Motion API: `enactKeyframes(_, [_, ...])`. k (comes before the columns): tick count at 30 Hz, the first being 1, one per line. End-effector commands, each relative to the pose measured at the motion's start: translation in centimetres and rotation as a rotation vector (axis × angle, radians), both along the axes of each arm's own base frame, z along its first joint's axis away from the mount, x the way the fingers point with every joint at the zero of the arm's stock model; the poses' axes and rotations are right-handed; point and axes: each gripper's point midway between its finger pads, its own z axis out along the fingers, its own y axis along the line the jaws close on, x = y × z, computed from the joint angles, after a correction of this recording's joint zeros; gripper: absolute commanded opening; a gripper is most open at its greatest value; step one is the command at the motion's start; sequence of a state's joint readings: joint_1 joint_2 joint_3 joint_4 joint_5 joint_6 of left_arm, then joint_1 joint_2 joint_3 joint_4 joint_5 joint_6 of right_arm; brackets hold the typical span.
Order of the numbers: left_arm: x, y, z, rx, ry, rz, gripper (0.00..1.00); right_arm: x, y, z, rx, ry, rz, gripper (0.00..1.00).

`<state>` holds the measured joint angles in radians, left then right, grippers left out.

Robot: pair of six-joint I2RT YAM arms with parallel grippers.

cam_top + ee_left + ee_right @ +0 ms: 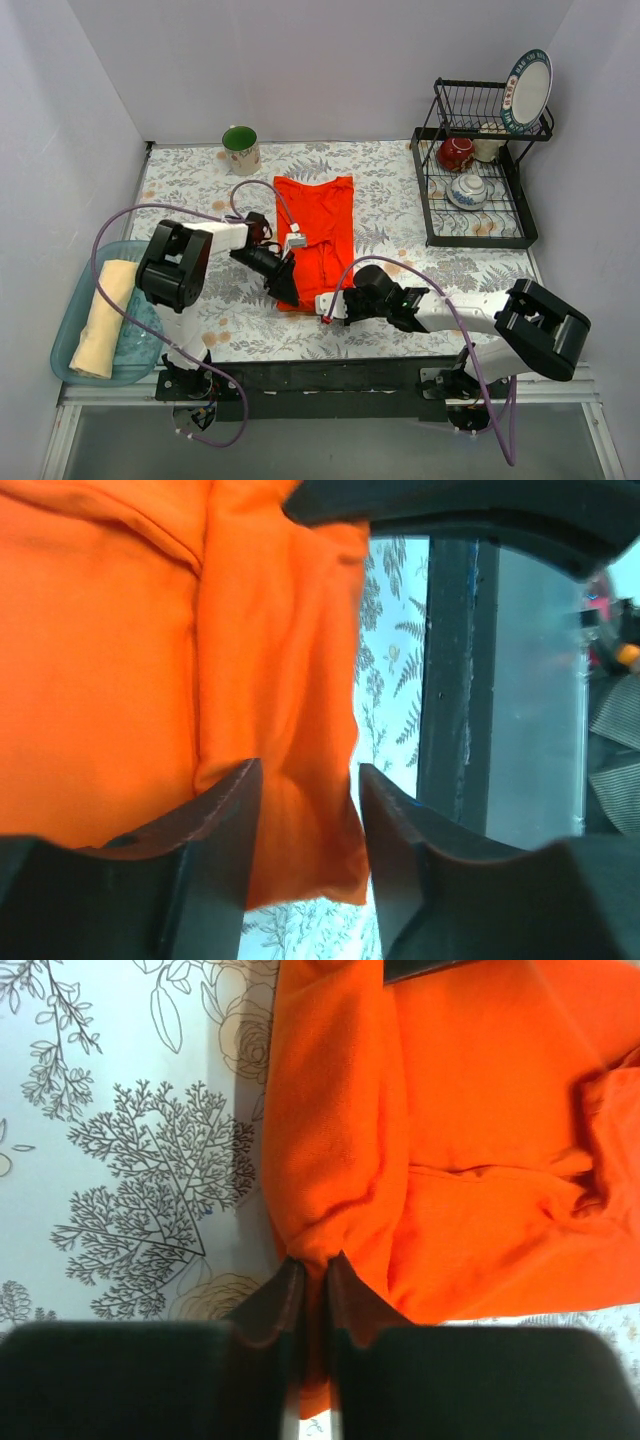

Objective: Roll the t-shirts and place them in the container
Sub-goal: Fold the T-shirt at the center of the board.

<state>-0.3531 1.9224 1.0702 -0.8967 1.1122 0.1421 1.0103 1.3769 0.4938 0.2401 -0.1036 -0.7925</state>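
Two grippers are down at the near end of the bright orange-red fabric t-shirt (320,215), which lies folded into a long strip in the middle of the fern-patterned tablecloth (190,190). The right gripper (312,1265) has its jaws pressed together on a bunched fold of orange cloth at the near edge, a firm pinch. The left gripper (305,775) sits at the shirt's near left corner, fingers parted, orange fabric showing in the gap, nothing clamped.

Over on the left, the pale cream-beige fabric t-shirt (105,315) lies rolled into a log inside the translucent teal plastic basin (140,350). At the far edge a round ceramic mug with a green inside (241,148) stands upright, near the orange shirt's far left corner. Far right, the black wire dish rack (480,241) holds a round white plate (528,90) on edge up top and a red ceramic pot (456,153) below.
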Motion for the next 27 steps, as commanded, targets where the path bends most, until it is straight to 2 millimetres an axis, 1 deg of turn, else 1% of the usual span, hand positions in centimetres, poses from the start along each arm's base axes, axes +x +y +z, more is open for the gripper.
enactKeyframes(1, [0.6, 0.7, 1.7, -0.028, -0.251, 0.034, 0.48, 0.8, 1.4, 1.5, 0.047, 0.000, 0.000, 0.08])
enactKeyframes(2, [1.0, 0.6, 3.3, -0.044, -0.349, 0.049, 0.54, 0.5, 1.5, 1.4, 0.049, 0.024, 0.009, 0.06])
enactKeyframes(3, [1.7, 0.8, 3.0, -0.025, -0.443, 0.056, 0.58, 0.2, 1.1, 0.9, 0.030, 0.053, 0.007, 0.04])
enactKeyframes(4, [1.0, 1.2, 2.4, -0.009, -0.469, 0.061, 0.61, -0.1, 1.2, 0.9, 0.033, 0.077, 0.004, 0.03])
enactKeyframes(5, [0.8, 0.9, 3.3, -0.019, -0.544, 0.055, 0.76, -0.4, 1.2, 0.8, 0.038, 0.099, 0.011, 0.02])
enactKeyframes(6, [1.1, 0.7, 3.3, -0.022, -0.604, 0.051, 0.79, -0.5, 0.9, 0.6, 0.031, 0.116, 0.004, 0.02])
enactKeyframes(7, [0.4, 0.8, 2.6, 0.001, -0.634, 0.038, 0.80, -0.7, 0.9, 0.6, 0.030, 0.127, 0.002, 0.02])
enactKeyframes(8, [0.3, 0.6, 2.4, 0.008, -0.662, 0.036, 0.81, -1.0, 1.0, 0.6, 0.035, 0.141, 0.009, 0.01])
enactKeyframes(9, [0.9, 0.3, 3.0, -0.003, -0.723, 0.051, 0.81, -1.1, 0.8, 0.5, 0.033, 0.145, 0.009, 0.01])
enactKeyframes(11, [0.7, -0.2, 2.3, 0.014, -0.796, 0.039, 0.82, -1.3, 0.7, 0.4, 0.032, 0.149, 0.010, 0.01])
enactKeyframes(14, [0.0, -0.5, 1.1, 0.030, -0.827, 0.010, 0.77, -1.3, 0.5, 0.3, 0.029, 0.150, 0.005, 0.01])
enactKeyframes(15, [0.0, -0.5, 0.7, 0.042, -0.830, 0.004, 0.72, -1.3, 0.4, 0.2, 0.028, 0.151, 0.002, 0.01])
enactKeyframes(16, [-0.2, -0.6, 0.5, 0.047, -0.836, -0.006, 0.69, -1.4, 0.3, 0.1, 0.027, 0.158, 0.004, 0.01])
enactKeyframes(19, [-0.4, -0.5, -0.5, 0.063, -0.853, -0.028, 0.56, -1.4, 0.1, 0.1, 0.030, 0.168, -0.004, 0.02])
enactKeyframes(20, [0.0, -0.5, -0.6, 0.076, -0.879, -0.024, 0.52, -1.4, 0.1, 0.2, 0.034, 0.171, -0.004, 0.01])
enactKeyframes(21, [-0.2, -0.4, -1.0, 0.086, -0.880, -0.030, 0.47, -1.4, 0.1, 0.2, 0.037, 0.175, -0.008, 0.02])
enactKeyframes(22, [-0.3, -0.5, -1.2, 0.087, -0.889, -0.040, 0.39, -1.5, 0.1, 0.2, 0.039, 0.181, -0.009, 0.02])
enactKeyframes(25, [-0.4, -0.5, -1.4, 0.092, -0.904, -0.060, 0.26, -1.4, 0.1, 0.2, 0.035, 0.206, -0.014, 0.02])
enactKeyframes(26, [-0.7, -0.3, -1.5, 0.098, -0.893, -0.072, 0.24, -1.4, -0.3, 0.0, 0.022, 0.227, -0.025, 0.01])
enactKeyframes(27, [-0.7, -0.5, -1.1, 0.090, -0.886, -0.077, 0.23, -1.4, -0.5, -0.1, 0.012, 0.248, -0.026, 0.01])
